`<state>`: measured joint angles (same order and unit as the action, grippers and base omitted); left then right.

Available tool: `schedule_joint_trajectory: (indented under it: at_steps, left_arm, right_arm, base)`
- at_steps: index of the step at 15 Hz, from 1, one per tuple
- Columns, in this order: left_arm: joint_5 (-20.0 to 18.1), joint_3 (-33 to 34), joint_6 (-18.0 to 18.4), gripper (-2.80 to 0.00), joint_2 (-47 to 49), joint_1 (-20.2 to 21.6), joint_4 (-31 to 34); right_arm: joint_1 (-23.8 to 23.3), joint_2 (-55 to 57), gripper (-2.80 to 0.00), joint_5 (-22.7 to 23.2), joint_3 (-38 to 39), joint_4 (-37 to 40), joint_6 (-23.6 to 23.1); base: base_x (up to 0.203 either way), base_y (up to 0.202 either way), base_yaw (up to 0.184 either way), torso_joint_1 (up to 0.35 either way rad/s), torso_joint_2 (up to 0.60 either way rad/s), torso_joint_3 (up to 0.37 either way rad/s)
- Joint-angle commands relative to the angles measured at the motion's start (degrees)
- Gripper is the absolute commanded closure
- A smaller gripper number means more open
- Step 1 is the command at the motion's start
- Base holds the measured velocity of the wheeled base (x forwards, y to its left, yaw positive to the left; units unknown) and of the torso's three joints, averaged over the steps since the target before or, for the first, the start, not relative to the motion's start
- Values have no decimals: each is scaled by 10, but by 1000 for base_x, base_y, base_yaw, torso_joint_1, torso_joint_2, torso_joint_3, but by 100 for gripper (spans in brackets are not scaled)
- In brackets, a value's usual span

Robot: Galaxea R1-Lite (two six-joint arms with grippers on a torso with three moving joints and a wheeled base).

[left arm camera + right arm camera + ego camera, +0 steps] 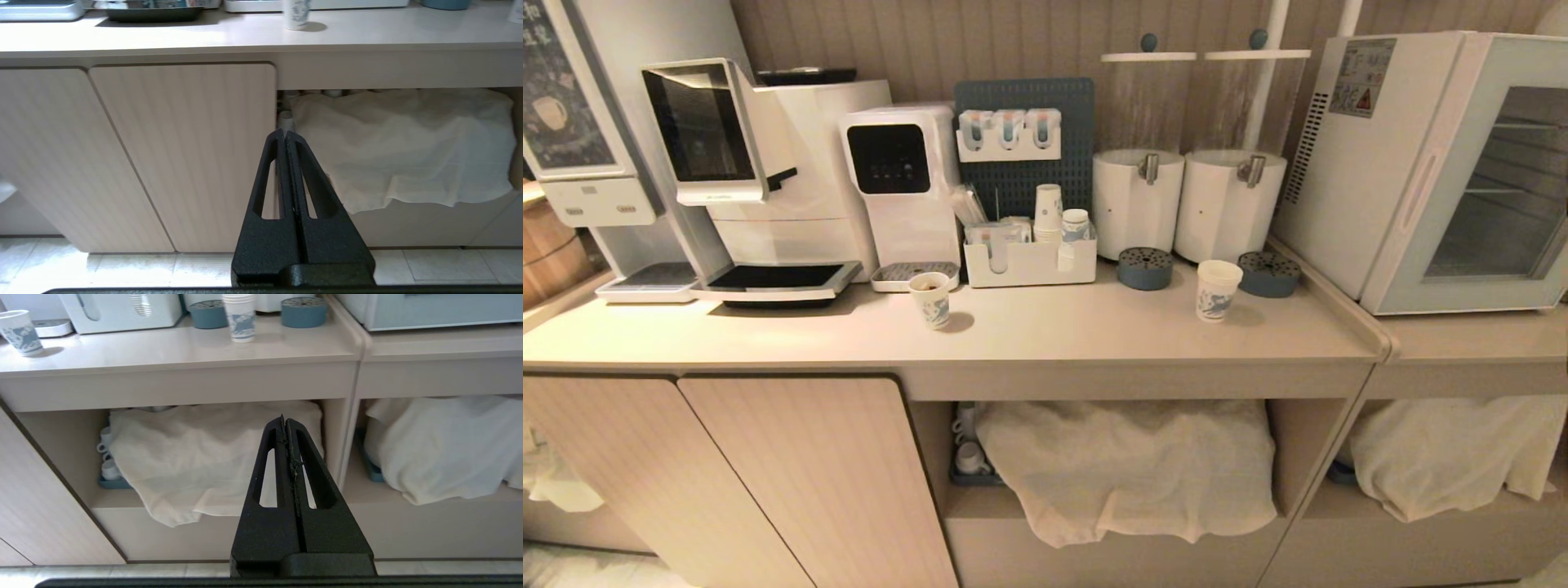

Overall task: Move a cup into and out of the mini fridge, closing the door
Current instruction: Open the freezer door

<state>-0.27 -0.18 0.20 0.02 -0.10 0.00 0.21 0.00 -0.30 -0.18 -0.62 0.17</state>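
The small white paper cup with a blue printed pattern and a clean white inside (pixel 1218 289) stands upright on the pale beige countertop (pixel 1054 327), out in the open, near the mini fridge and to its left in the head view. The white box-shaped mini fridge (pixel 1364 163) sits on the lower adjoining counter section, its vented side with a warning sticker turned toward the cup. Its door (pixel 1462 269), a clear glass window in a pale grey-blue frosted frame, lies flat against the fridge body, closed; wire shelves show through the glass.

Just behind the cup are two round blue-grey drip trays (pixel 1145 268), one on each side of it, under two white cylindrical dispensers (pixel 1137 202). Farther from the fridge along the counter, a same-patterned paper cup with brown contents (pixel 930 299) stands in front of a white organiser box (pixel 1029 263) holding stacked paper cups (pixel 1048 211).

Neither arm appears in the head view. The left gripper (pixel 285 132) hangs below counter height in front of the beige cabinet door (pixel 184 155), fingers pressed together, holding nothing. The right gripper (pixel 285 420) hangs before the open shelf with a cream cloth (pixel 196 457), likewise clenched on nothing.
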Motion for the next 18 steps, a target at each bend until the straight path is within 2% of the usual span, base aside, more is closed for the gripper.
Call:
schedule_joint_trajectory:
  at_steps: [1, 18]
  left_arm:
    - [0, 0, 0, 0, -1, 0, 0]
    - [0, 0, 2, 0, -1, 0, -1]
  right_arm:
    - [1, 1, 0, 0, 0, 0, 0]
    - [0, 1, 0, 0, 0, -1, 0]
  base:
    - [0, -178, 3, 1, -1, 2]
    - [0, -194, 2, 3, 1, 2]
